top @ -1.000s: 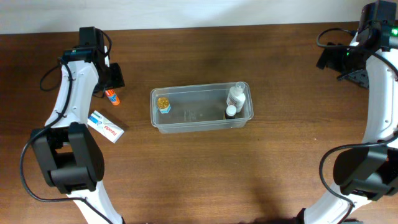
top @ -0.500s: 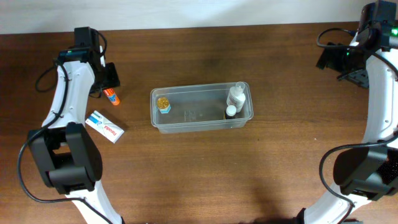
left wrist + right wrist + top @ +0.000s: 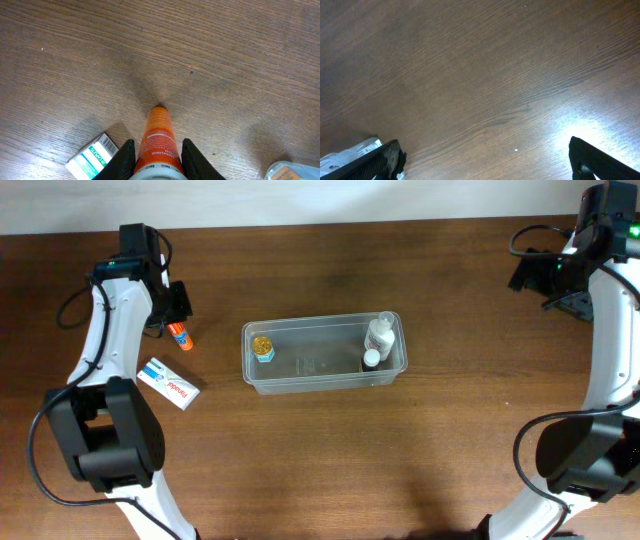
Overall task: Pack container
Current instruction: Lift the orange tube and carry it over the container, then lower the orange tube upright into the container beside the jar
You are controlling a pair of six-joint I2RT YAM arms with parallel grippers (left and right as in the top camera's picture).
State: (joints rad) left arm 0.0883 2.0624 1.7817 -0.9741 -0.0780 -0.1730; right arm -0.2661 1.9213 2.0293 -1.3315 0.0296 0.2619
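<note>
The clear container [image 3: 325, 376] stands mid-table and holds a small yellow-capped bottle [image 3: 262, 346] at its left end and a white bottle and a small dark bottle with a white cap at its right end. An orange tube [image 3: 180, 335] stands upright on the table to the left of it. My left gripper [image 3: 172, 313] is at the tube's top end. In the left wrist view the gripper [image 3: 157, 143] has both fingers [image 3: 125, 157] pressed against the orange tube [image 3: 159, 125]. My right gripper [image 3: 562, 288] is far off at the back right, and in its wrist view [image 3: 485, 160] it is wide open and empty.
A white and teal box [image 3: 169, 383] lies on the table just in front of the tube, and it also shows in the left wrist view [image 3: 92, 156]. A corner of the container [image 3: 286, 171] shows at that view's lower right. Cables hang near both arms.
My left gripper has shifted slightly left and settled over the orange tube. The right arm and the container's contents have not moved.
</note>
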